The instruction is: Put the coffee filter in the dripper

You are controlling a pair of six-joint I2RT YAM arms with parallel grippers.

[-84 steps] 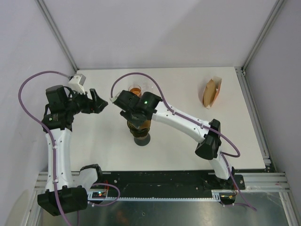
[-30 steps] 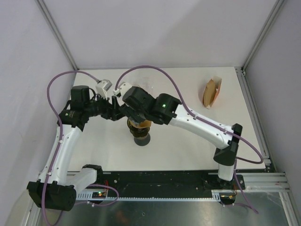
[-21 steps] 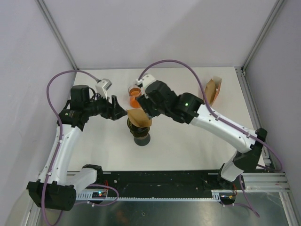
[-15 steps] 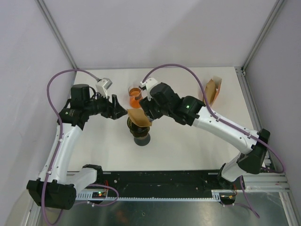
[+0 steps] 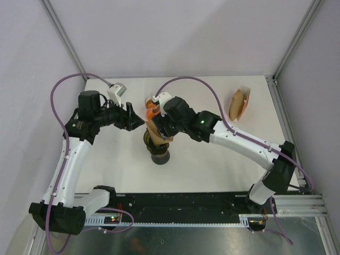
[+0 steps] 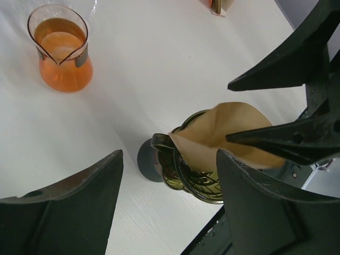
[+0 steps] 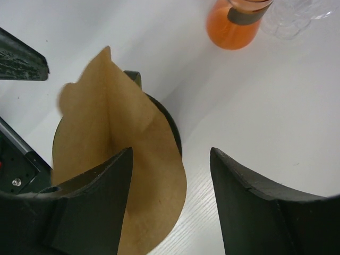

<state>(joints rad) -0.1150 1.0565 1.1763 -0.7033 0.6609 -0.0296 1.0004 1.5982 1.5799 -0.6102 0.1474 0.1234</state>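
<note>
Right pincer (image 7: 170, 156) apart, tilted down over coffee filter (image 7: 101, 127) in dripper (image 6: 197, 180); left pincer (image 6: 170, 156) apart alongside.

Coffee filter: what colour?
Plain tan-brown coffee filter, no pattern. It shows best in the right wrist view, opened up at the dripper.

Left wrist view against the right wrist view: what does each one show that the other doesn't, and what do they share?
Left wrist only: the dripper seen side-on, with its glass wall, handle and dark base, plus the right tool's fingers spread over it. Right wrist only: more of the clear plastic container beside the carafe of orange liquid, and the open mouth of the coffee filter from above, hiding most of the dripper. Shared: filter in dripper, carafe, white table.
</note>
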